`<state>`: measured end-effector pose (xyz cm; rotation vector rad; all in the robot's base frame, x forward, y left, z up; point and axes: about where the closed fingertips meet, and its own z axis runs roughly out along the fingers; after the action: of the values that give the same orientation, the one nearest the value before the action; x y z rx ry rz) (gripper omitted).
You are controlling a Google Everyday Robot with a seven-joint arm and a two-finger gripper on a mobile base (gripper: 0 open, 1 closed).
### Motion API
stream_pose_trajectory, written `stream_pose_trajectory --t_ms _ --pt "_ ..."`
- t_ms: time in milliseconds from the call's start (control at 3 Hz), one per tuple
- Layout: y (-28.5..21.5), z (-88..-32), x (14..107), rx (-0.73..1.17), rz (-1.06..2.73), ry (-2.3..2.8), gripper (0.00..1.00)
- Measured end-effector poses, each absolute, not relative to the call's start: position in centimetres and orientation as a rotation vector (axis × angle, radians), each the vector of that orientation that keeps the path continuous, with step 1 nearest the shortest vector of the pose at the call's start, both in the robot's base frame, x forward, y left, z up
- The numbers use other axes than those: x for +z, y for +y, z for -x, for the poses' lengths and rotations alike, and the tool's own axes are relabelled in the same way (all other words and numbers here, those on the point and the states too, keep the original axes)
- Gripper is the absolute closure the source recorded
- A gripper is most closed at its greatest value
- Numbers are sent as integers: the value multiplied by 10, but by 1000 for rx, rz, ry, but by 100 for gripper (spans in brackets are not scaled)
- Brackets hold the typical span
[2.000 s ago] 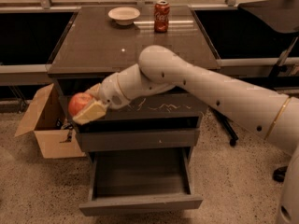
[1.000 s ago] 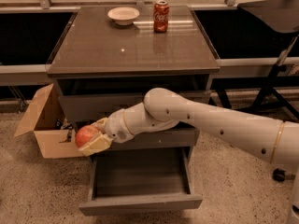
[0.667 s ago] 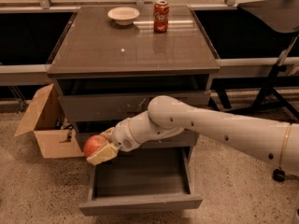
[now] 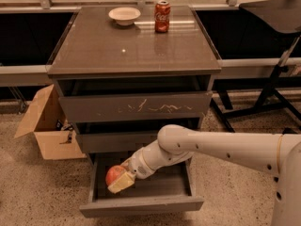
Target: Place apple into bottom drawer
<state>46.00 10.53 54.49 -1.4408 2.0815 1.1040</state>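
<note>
The red apple (image 4: pixel 114 174) with a yellowish blush is held in my gripper (image 4: pixel 118 178), which is shut on it. The gripper hangs above the left part of the open bottom drawer (image 4: pixel 141 204), well clear of its grey floor. My white arm reaches in from the right, across the drawer's mouth. The drawer is pulled out below the narrower middle front (image 4: pixel 117 141) and the scratched tall front (image 4: pixel 136 108).
A red cola can (image 4: pixel 162 16) and a white bowl (image 4: pixel 124 15) stand at the back of the cabinet top (image 4: pixel 131 44). An open cardboard box (image 4: pixel 47 126) sits on the floor to the left. A black stand's legs (image 4: pixel 268 98) are on the right.
My gripper has carried the apple down and to the right, from beside the cabinet's left edge to above the open bottom drawer.
</note>
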Motion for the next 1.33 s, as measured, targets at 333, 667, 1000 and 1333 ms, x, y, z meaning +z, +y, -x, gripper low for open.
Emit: stream_pose_trajectory --t_ms 333,667,1000,1333 --pt "105 -460 544 1104 1441 2084 100" --pt "90 -460 515 1058 1417 2150 100" --pt "67 -461 476 984 1396 2236 100" --pt "38 -471 436 998 1405 2243 100"
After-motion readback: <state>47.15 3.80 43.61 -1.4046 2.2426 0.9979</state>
